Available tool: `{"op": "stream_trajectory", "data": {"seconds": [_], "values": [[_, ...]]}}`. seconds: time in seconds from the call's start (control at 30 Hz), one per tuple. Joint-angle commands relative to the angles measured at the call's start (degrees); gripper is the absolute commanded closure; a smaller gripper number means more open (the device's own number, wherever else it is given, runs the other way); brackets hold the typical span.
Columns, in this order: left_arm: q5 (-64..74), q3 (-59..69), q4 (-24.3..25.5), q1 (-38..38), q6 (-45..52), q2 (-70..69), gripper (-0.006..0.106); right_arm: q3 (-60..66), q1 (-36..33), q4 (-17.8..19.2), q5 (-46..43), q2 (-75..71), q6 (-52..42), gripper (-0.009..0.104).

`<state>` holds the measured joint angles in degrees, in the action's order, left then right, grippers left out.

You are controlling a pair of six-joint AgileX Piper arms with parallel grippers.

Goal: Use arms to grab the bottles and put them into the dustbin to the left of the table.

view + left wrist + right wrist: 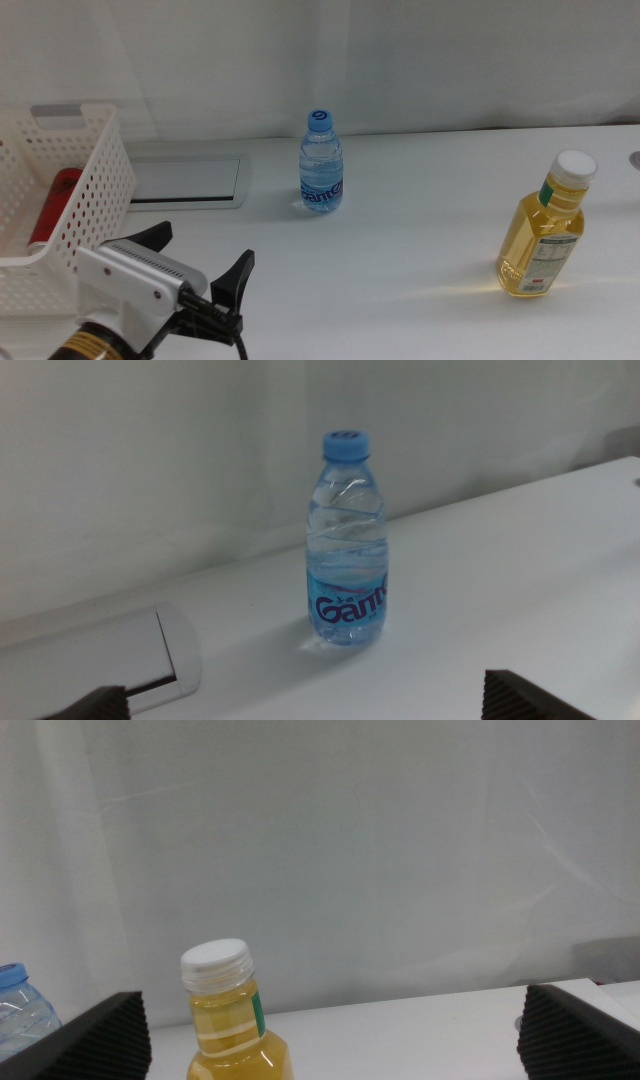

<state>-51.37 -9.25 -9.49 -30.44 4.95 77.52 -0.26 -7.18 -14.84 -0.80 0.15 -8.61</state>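
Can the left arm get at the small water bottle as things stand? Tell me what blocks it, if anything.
Probably yes. The left gripper is open and faces the water bottle across bare table. The dustbin sits off to its side, the yellow bottle far away.

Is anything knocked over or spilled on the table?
Nothing is spilled. The water bottle and the yellow bottle both stand upright with caps on. Only the red can lies tipped inside the basket, where it belongs. The left hand is open and empty.
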Motion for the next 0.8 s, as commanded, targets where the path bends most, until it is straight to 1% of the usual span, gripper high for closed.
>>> {"op": "stream_trajectory", "data": {"seconds": [0.0, 0.03, 0.1, 0.2, 0.33, 0.53, 0.77], "values": [[-10.5, -0.1, 0.1, -0.4, -3.7, 7.1, 0.008, 2.3, 0.4, 0.1, 0.0, -1.8, -0.4, -0.008], [-12.8, -0.5, 0.2, -0.4, -5.4, 9.5, 0.008, 2.3, 0.4, 0.1, 0.0, -1.8, -0.4, -0.008], [-15.9, -2.5, 2.7, -0.4, -6.9, 15.0, 0.008, 2.3, 0.4, 0.1, 0.0, -1.8, -0.4, -0.008], [-15.3, -7.0, 4.7, -0.4, -8.1, 20.9, 0.009, 2.3, 0.4, 0.1, 0.0, -1.8, -0.4, -0.008], [-14.6, -13.5, 4.7, -0.4, -9.5, 26.0, 0.009, 2.3, 0.4, 0.1, 0.0, -1.8, -0.4, -0.008], [-3.4, -24.2, 4.7, -0.4, -7.9, 30.5, 0.009, 2.3, 0.4, 0.1, 0.0, -1.8, -0.4, -0.008], [0.4, -36.5, 4.6, -0.4, -7.6, 37.2, 0.009, 2.3, 0.4, 0.1, 0.0, -1.8, -0.4, -0.008]]}}
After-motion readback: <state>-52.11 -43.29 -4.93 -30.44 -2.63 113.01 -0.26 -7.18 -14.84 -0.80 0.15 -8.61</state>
